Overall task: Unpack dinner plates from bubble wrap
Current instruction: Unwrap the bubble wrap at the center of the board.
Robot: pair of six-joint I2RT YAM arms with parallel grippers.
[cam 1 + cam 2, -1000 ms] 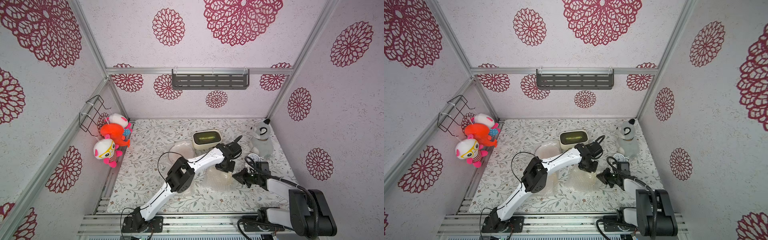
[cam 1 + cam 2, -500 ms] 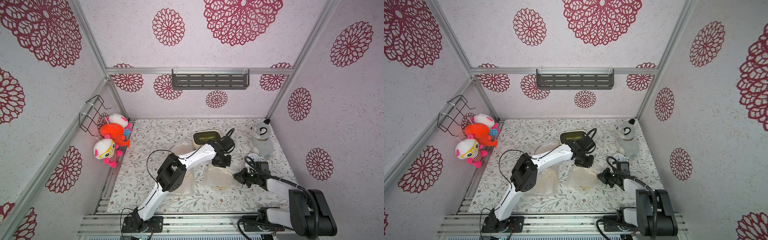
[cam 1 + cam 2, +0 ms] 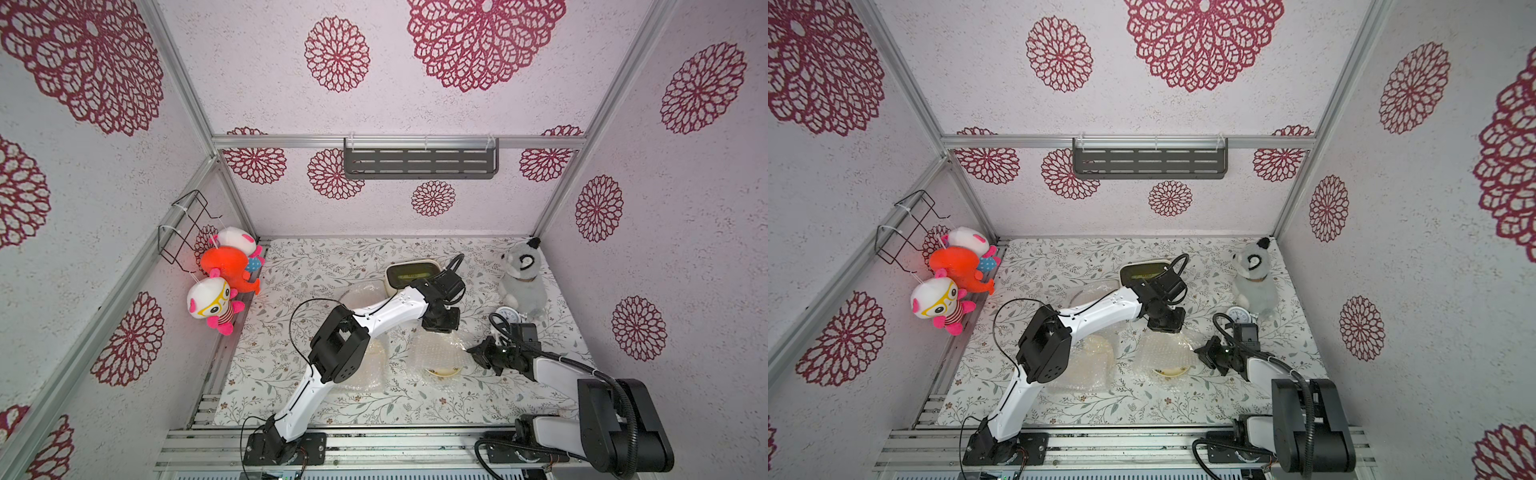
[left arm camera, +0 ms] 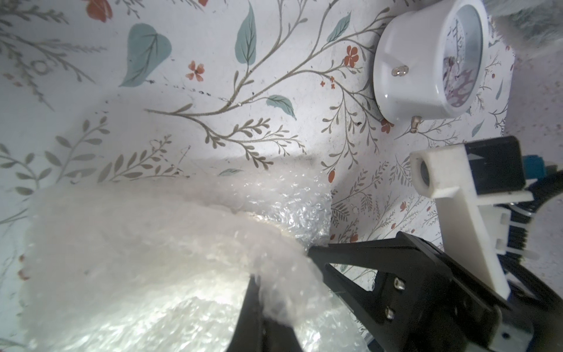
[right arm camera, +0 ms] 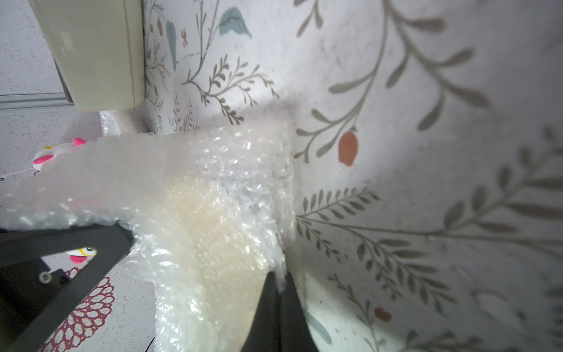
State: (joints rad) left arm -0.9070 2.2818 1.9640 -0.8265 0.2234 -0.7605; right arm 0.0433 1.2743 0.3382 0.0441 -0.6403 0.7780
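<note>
- Right gripper [image 5: 276, 282], low centre of its wrist view, is pinched shut on an edge of the wrap [image 3: 436, 351].
- Left gripper [image 4: 255, 286], tips closed, grips a raised, blurred fold of the same wrap.
- In both top views this wrap lies right of centre on the table, with a cream plate [image 3: 442, 371] peeking from its lower edge.
- Clock [image 4: 426, 61] and box [image 5: 91, 51] stand beyond the wrap.
- A second wrapped plate [image 3: 1096, 357] lies to the left, beside the left arm's elbow.
</note>
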